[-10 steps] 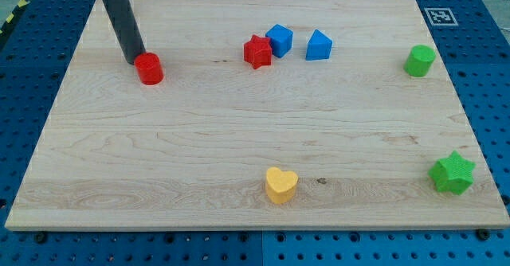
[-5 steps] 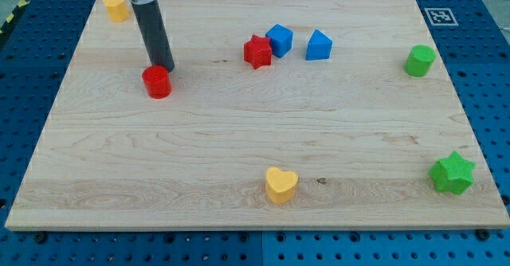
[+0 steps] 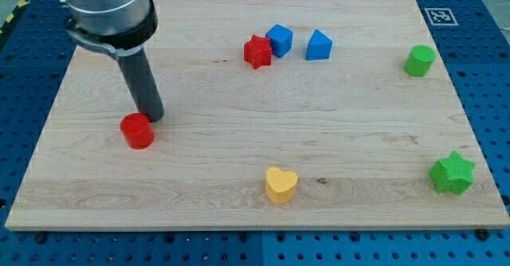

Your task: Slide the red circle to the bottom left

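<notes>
Here, on a wooden counter [image 3: 239,131], the red circle [image 3: 137,131] sits toward the view's left, roughly midway down. The arm has no jaws, only a dark rod; its tip [image 3: 151,117] touches the circle's upper-right side. Pushing well likely means staying behind that side, steering down-left, keeping left of the yellow heart [image 3: 280,185].

You can see seven blocks on the board [image 3: 239,138]. Two are red: a circle [image 3: 137,131] and a star [image 3: 257,52]. Two are blue [image 3: 280,40] [image 3: 319,45], two green [image 3: 420,60] [image 3: 453,173], and one is a yellow heart [image 3: 280,185].
</notes>
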